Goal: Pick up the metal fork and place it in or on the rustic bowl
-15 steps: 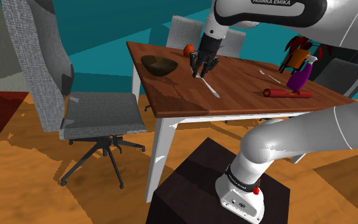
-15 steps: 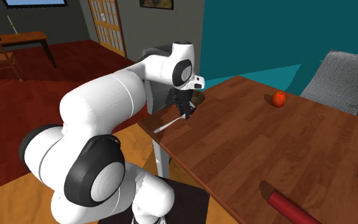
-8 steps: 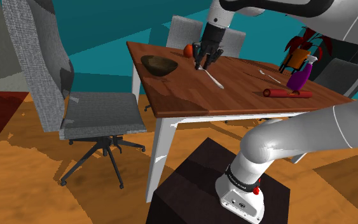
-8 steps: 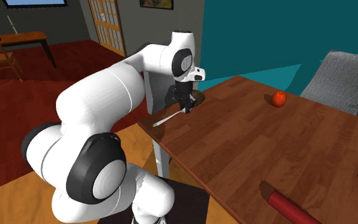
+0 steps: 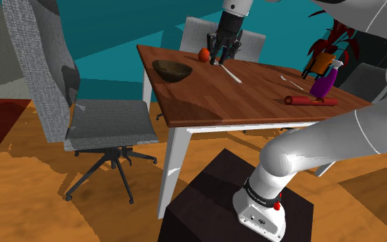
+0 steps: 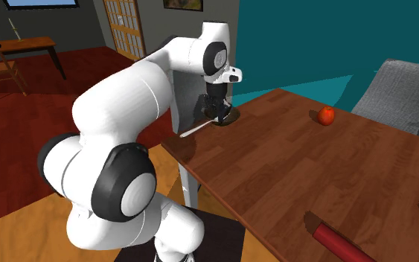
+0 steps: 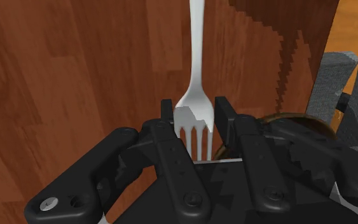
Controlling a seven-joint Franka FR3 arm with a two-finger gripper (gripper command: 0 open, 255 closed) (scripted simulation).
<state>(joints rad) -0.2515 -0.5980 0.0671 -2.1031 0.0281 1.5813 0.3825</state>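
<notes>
Up it goes: the fork (image 7: 196, 63) has been raised off the table (image 5: 253, 103) since a second ago, pinched at its tine end between the near-closed fingers of the gripper (image 7: 194, 109). The handle hangs free. The bowl (image 5: 171, 70) is seemingly close beside it, so the lift looks finished and the carry remains.

The fork (image 7: 194, 63) is cut off at its handle; the claw (image 7: 194, 105) hides most of the bowl (image 7: 301, 121).
</notes>
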